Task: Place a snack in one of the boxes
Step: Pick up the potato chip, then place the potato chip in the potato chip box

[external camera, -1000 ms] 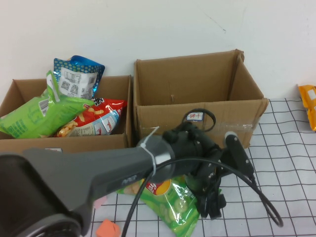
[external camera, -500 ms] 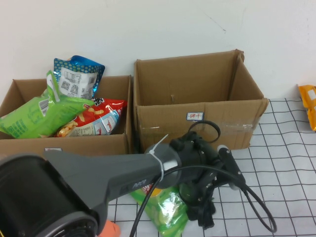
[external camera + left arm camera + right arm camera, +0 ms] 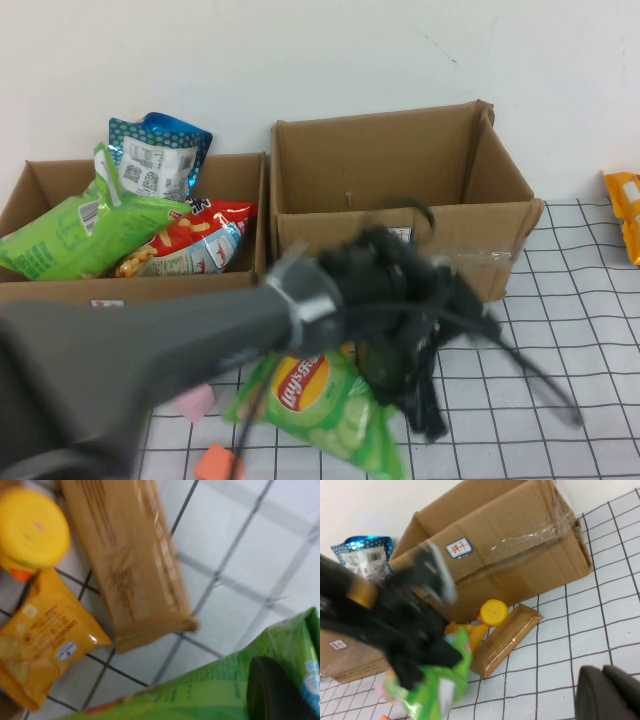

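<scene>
While its right gripper idles off at four o'clock, jaws unreadable, the left gripper pinches a green chip bag on the table, the empty box at twelve o'clock awaiting it.

Bright, even, diffuse light; white wall and table softly lit, shadows faint. Left arm heavily motion-blurred in high and right wrist views. Left wrist view smeared, soft throughout. Mild glare on tape of cardboard box
</scene>
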